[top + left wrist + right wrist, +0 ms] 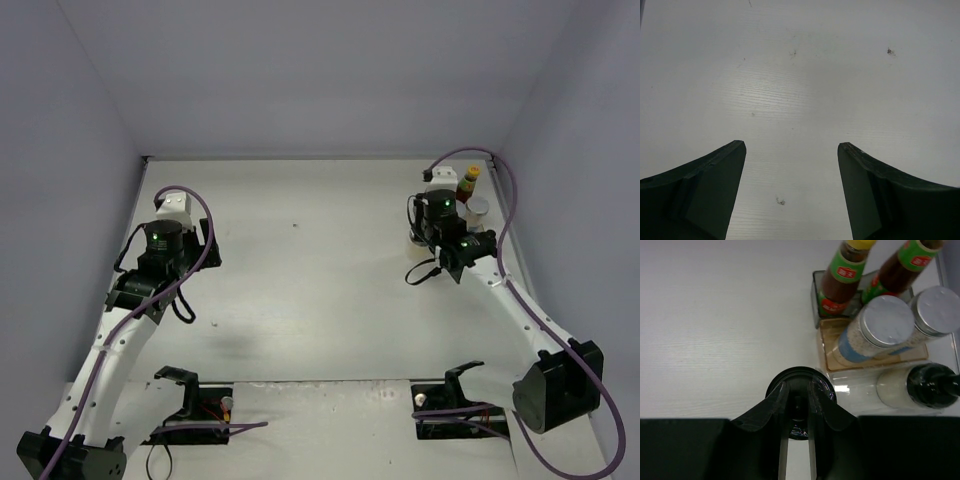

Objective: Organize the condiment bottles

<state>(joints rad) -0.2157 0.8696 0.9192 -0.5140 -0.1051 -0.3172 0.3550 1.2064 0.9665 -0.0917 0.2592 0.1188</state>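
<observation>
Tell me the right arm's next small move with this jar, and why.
Probably ease the black-lidded jar sideways into the organizer's front tier. The right gripper is shut on its lid, it seems just outside the tier, and a free spot shows beside the other black-lidded jar.

The right gripper [798, 386] covers most of a black-lidded jar [800, 374]. Only the lid's rim shows, and the body is hidden beneath. On the far side, the two red sauce bottles [842, 277] [900, 267] are cut off at their caps by the picture's edge, and the print on their labels is too small to read. From above, the right arm's wrist [440, 215] hides most of that jar.
</observation>
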